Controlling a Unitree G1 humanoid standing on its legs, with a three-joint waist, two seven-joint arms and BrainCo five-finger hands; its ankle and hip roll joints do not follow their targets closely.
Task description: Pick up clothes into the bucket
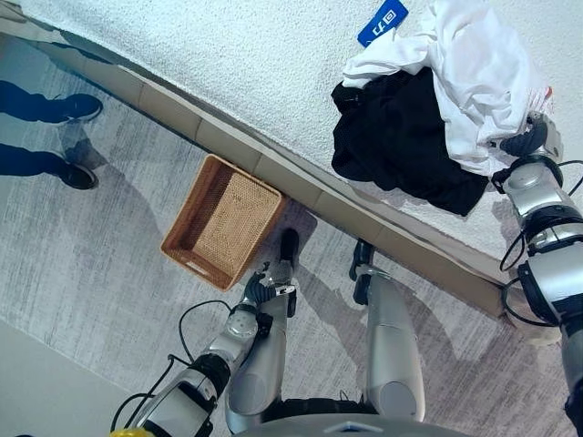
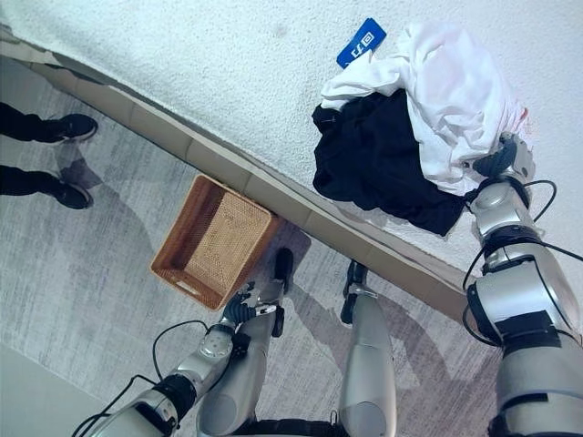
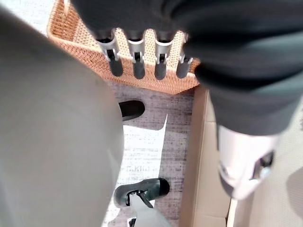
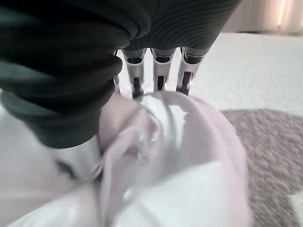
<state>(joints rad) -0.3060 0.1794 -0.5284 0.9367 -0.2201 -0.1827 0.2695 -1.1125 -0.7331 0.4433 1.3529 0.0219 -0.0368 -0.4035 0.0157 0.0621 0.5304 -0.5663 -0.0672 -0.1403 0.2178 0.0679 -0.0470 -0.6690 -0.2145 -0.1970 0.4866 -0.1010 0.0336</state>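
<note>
A white garment (image 1: 474, 73) lies bunched on top of a black garment (image 1: 392, 137) on the bed, at the far right. My right hand (image 1: 526, 141) sits at the near edge of the white garment, pressed into the cloth (image 4: 180, 156), which bulges up against the palm. An empty brown wicker basket (image 1: 187, 205) stands on the floor by the bed's side. My left hand (image 1: 260, 291) hangs low beside the basket's near corner, its fingers (image 3: 137, 61) relaxed and holding nothing, with the basket (image 3: 156, 82) just past them.
The bed (image 1: 228, 64) has a white textured cover and a beige side board (image 1: 301, 187) running diagonally. A blue flat item (image 1: 383, 20) lies by the clothes. A person's dark shoes (image 1: 77, 107) stand on the grey floor at the far left.
</note>
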